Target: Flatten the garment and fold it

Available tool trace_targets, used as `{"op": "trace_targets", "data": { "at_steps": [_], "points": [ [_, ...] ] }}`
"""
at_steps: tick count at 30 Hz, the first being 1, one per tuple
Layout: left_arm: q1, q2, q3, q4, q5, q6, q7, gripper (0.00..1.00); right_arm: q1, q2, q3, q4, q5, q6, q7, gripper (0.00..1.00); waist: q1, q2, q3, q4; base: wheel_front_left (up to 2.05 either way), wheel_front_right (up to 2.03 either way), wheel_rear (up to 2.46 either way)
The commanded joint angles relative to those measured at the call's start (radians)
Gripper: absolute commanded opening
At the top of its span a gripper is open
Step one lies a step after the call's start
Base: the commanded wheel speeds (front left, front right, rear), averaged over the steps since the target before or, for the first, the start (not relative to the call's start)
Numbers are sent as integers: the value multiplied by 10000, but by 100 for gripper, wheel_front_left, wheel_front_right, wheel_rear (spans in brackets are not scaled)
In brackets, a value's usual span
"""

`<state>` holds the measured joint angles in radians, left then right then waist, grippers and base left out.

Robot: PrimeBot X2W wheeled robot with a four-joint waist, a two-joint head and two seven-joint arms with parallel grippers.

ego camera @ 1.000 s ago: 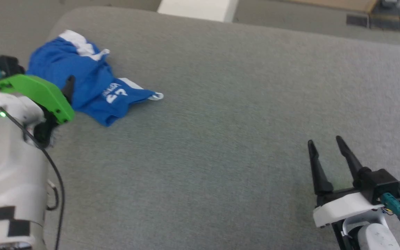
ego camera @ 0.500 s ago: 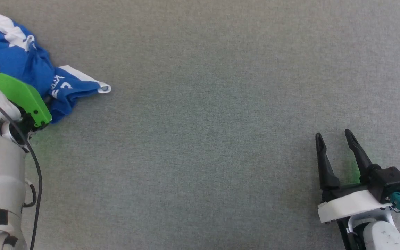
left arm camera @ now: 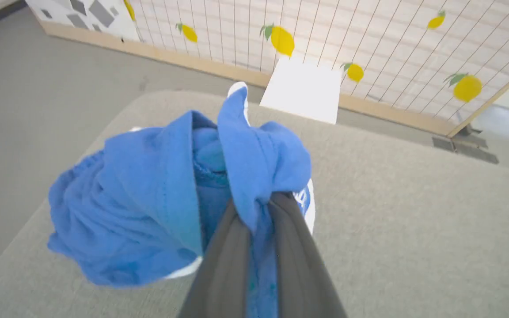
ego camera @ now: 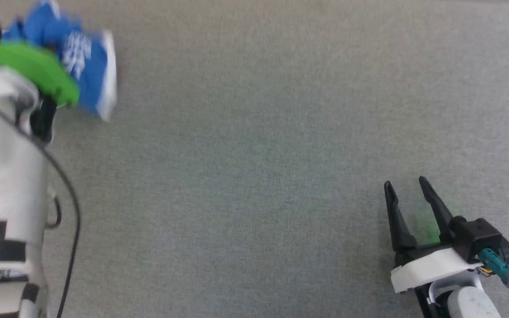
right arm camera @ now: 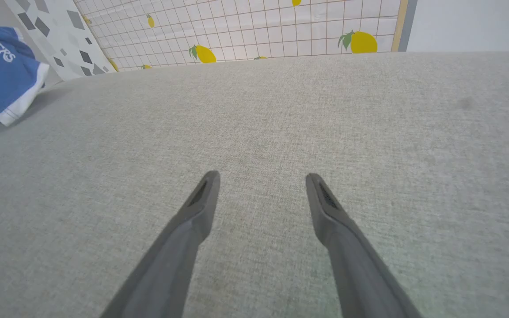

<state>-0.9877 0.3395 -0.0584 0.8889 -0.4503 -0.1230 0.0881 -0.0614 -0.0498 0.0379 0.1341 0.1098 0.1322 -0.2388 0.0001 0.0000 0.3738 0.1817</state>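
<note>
right, my left gripper is clamped tight on a fold of the royal-blue jersey basketball shorts, with blue cloth squeezed between the two long dark fingers and bulging out just past their tips. the rest of the bundle hangs beyond and to the left of those fingers in a loose, crumpled mass, a white stripe edge peeking out under it and behind the right finger. i read this as a lift-and-carry grip: pinching one fold lets the cloth's weight pull the wrinkles downward before i lay it out.

from the head camera the shorts are blurred, sitting just past the bright green plastic cover on that wrist, with the white "lakers 23" print facing outward. whether the lowest hem touches the grey woven cushion surface i cannot tell.

my right gripper has its fingers spread wide with nothing between them, hovering low over bare cushion. the shorts are well away from it, far off to its left; its wrist camera catches the printed leg and white hem at the far left edge, in front of the tiled screen printed with yellow lemons. i judge it is parked there on purpose, ready to take a second corner.

flattening has not begun, and no fold is made. next i would want the bundle brought toward the open ground ahead of the right fingers, where both hands can reach. jersey this soft will sag and twist, so a single pinch may slip.
</note>
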Motion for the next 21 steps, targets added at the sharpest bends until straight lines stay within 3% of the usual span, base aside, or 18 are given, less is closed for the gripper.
{"op": "trace_targets", "data": {
  "at_steps": [1,6,13,21],
  "points": [
    [-402,-201,-372,-440,2,-65,-241,0,-86,-4,59,114,131,-15,-91,100,-1,0,-765,-116,0,0,0],
    [-550,-676,-1990,-2337,-1290,-73,-332,0,78,-4,252,592,517,-15,-179,100,-1,0,-1700,-551,0,0,0],
    [681,-996,-4021,-4583,-3341,-75,646,0,428,-4,234,860,887,-15,-223,100,-1,0,-2453,-1317,0,0,0],
    [3254,-447,-6403,-5037,-3725,-76,2619,0,850,-4,138,739,1194,-15,-227,100,-1,0,-2685,-2038,0,0,0]
  ]
}}
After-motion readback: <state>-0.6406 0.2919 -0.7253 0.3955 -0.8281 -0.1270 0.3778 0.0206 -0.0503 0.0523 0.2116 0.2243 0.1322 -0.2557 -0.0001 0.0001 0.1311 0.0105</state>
